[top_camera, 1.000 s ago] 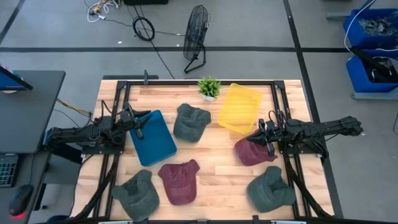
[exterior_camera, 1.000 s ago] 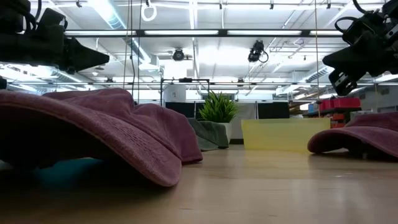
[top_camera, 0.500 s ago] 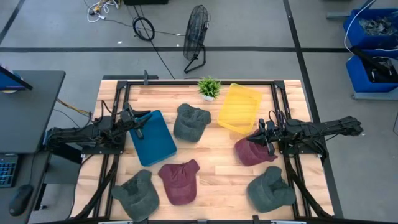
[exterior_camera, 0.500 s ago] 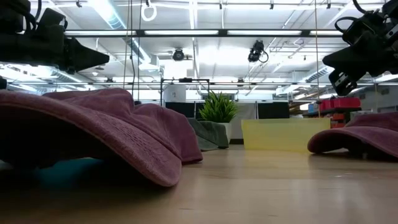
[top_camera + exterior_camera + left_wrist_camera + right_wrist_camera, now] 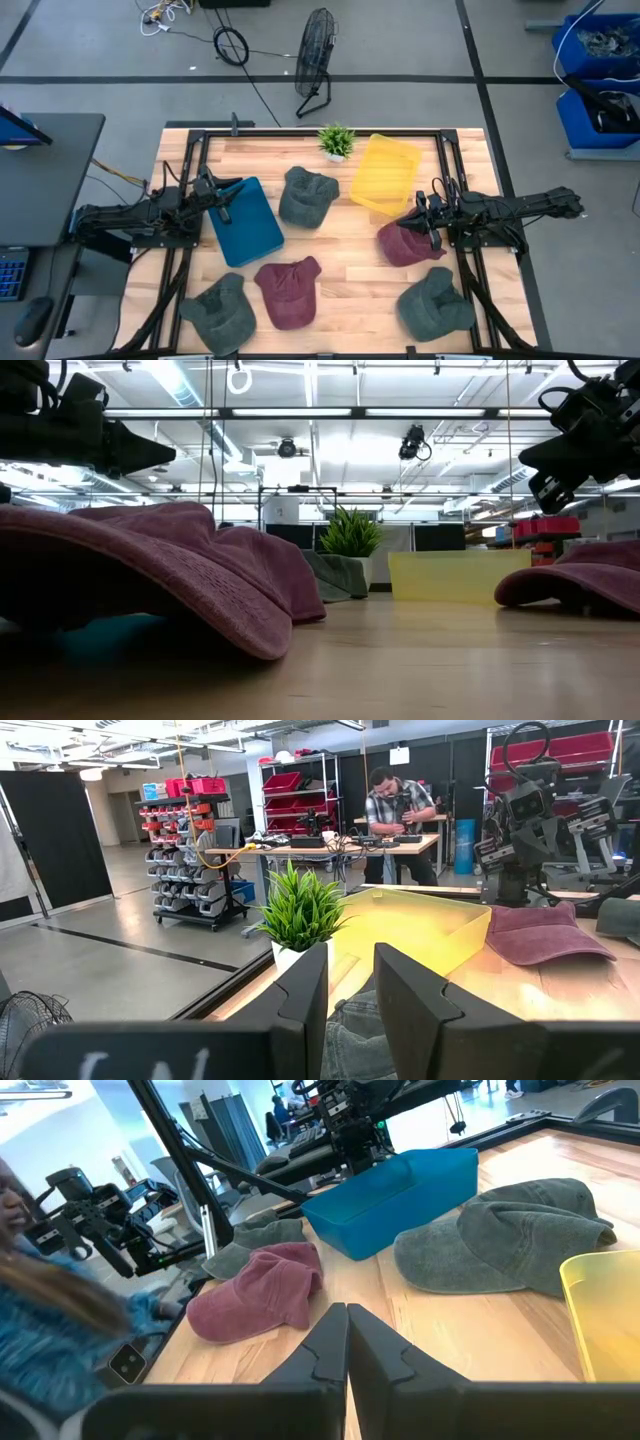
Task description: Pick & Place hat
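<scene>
Maroon hat [image 5: 406, 244] flat on wooden surface [image 5: 340, 255] beside yellow bin [image 5: 385, 173], right gripper [image 5: 425, 226] poised just above its brim — jaws clenched, holding nothing, left gripper [image 5: 225, 203] over blue bin [image 5: 245, 220], jaws parted

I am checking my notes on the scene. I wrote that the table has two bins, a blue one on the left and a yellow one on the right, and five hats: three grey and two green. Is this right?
Not quite: the hats at and are maroon, not green, as the high view shows. The rest holds: blue bin, yellow bin and three grey hats.
</scene>
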